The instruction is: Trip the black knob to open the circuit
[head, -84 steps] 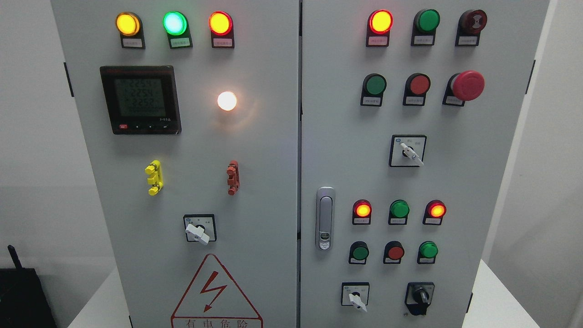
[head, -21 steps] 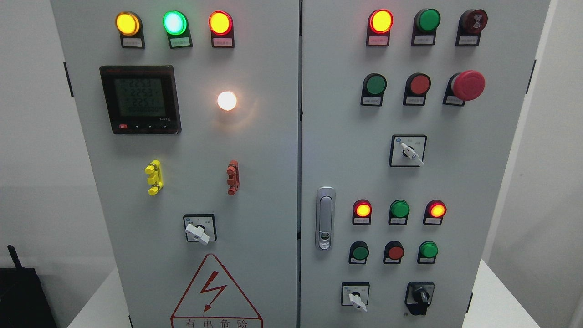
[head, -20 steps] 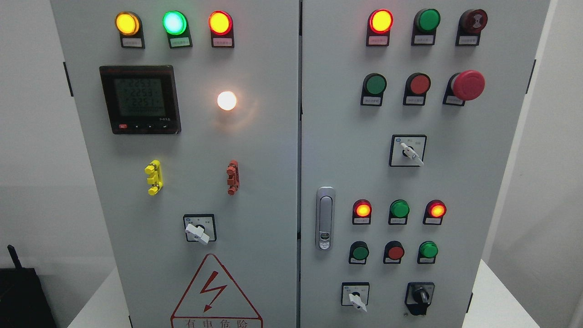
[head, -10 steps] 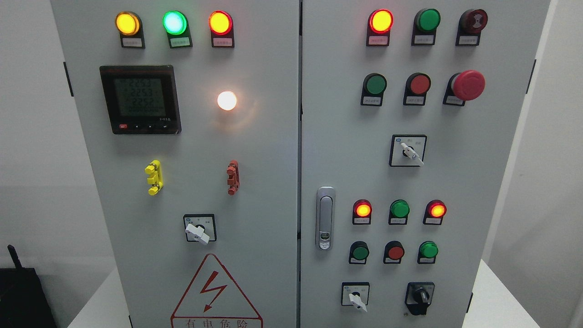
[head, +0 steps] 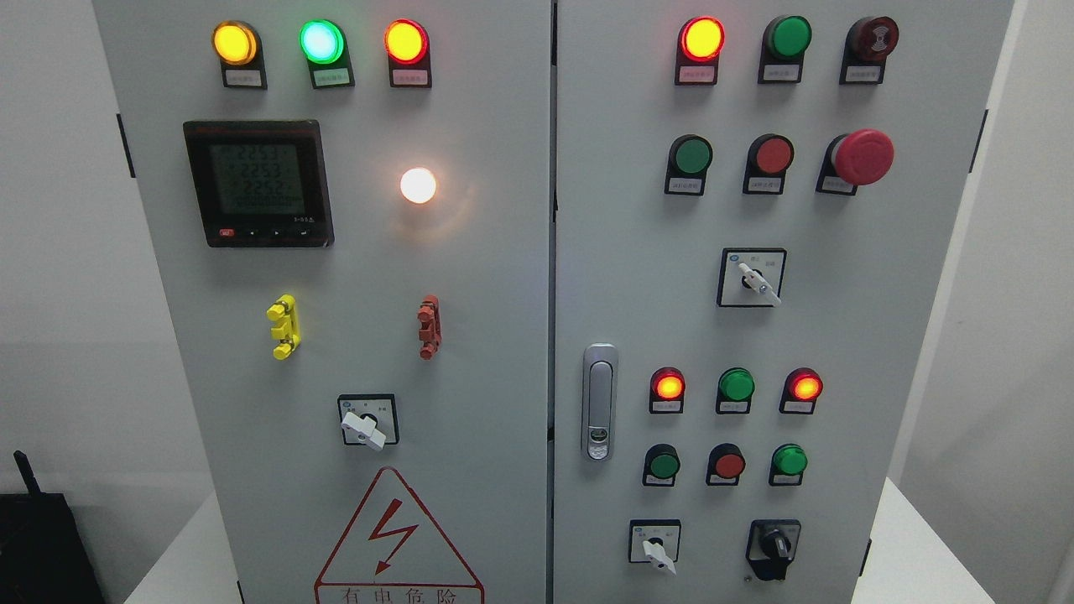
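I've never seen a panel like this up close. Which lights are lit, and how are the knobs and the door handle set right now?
Top-left yellow lamp: lit.
Green lamp: lit.
Red lamp: lit.
White lamp: lit.
Meter: display on.
Top-right red lamp: lit.
Emergency stop button: looks unpressed.
Black knob: pointer down, untouched.
Door handle: flush, door shut.
Robot hands: out of view.

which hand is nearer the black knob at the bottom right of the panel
Neither can be called: no left or right hand shows in the head view. The black knob sits untouched at the lower right of the right door, beside a white switch.
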You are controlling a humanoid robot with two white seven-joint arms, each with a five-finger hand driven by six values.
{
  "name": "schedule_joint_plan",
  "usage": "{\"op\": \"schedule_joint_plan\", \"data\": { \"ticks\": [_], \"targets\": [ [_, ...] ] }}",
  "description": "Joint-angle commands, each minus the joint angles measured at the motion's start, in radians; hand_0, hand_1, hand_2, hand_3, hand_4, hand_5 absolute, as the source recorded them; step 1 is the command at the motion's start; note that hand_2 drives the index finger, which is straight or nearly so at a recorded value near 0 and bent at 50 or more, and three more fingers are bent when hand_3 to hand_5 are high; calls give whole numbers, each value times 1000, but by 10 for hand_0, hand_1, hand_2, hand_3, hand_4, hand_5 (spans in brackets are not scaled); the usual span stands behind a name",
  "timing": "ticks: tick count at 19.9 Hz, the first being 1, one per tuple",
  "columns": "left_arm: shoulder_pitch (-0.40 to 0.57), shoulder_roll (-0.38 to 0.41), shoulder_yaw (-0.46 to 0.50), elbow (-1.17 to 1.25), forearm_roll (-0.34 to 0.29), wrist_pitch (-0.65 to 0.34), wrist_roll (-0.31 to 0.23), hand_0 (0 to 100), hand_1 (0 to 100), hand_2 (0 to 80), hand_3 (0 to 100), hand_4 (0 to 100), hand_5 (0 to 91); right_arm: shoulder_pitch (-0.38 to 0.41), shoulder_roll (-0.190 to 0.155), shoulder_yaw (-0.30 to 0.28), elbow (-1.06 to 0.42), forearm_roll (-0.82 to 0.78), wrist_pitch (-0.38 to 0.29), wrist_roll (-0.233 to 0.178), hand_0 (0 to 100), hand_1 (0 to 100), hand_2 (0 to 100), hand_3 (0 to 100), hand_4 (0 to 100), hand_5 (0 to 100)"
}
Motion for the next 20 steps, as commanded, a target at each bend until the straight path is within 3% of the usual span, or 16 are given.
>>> {"op": "schedule_joint_plan", "data": {
  "ticks": [1, 20],
  "targets": [
    [-2, -2, 1, 0, 2, 0, 0, 120, 389, 0, 0, 0, 0, -23, -2, -15, -26, -4, 10, -1, 0, 0, 8, 1000, 1000, 1000],
    [-4, 0, 1, 0, 2, -2, 0, 120, 389, 0, 0, 0, 0, -83, -1, 0, -15, -4, 53, -1, 0, 0, 20, 1000, 1000, 1000]
  ]
}}
